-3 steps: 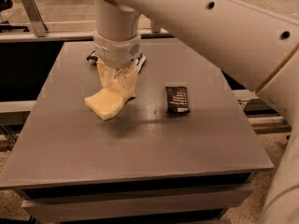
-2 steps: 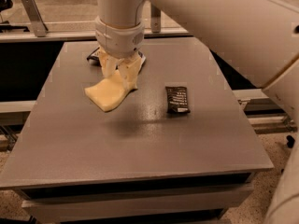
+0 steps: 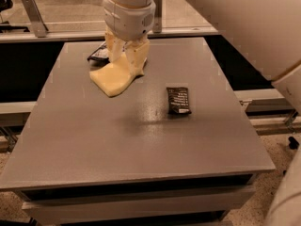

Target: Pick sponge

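Observation:
The pale yellow sponge hangs tilted from my gripper, raised off the grey table at its back left part. The pale yellow fingers are closed on the sponge's upper right edge. The white wrist stands above them, and the white arm reaches in from the upper right.
A small flat black packet lies on the table right of centre. Another dark packet lies at the back left, partly behind the gripper. A metal rail and bracket run behind the table. The table's front edge is near the bottom.
The gripper has risen with the sponge in it, lifting the sponge off the table and slightly toward the back.

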Controlling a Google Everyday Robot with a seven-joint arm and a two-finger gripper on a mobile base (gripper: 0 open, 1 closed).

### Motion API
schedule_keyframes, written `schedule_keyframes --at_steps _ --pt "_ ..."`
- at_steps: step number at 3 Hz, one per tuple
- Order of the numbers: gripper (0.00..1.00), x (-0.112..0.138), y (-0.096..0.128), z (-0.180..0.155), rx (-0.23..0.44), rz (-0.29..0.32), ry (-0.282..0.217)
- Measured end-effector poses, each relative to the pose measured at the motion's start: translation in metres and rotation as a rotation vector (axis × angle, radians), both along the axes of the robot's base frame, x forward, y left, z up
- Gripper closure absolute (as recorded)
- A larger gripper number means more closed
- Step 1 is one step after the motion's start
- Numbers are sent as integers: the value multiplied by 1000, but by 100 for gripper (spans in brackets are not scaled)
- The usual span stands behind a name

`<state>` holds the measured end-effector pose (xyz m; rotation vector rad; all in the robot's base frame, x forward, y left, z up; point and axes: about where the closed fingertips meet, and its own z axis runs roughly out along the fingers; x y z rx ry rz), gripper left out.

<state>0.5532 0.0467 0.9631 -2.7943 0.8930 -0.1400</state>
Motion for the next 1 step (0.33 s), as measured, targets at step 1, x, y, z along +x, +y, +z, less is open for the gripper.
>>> schedule_keyframes --at_steps 1 --pt "100 5 -5 2 1 -15 -5"
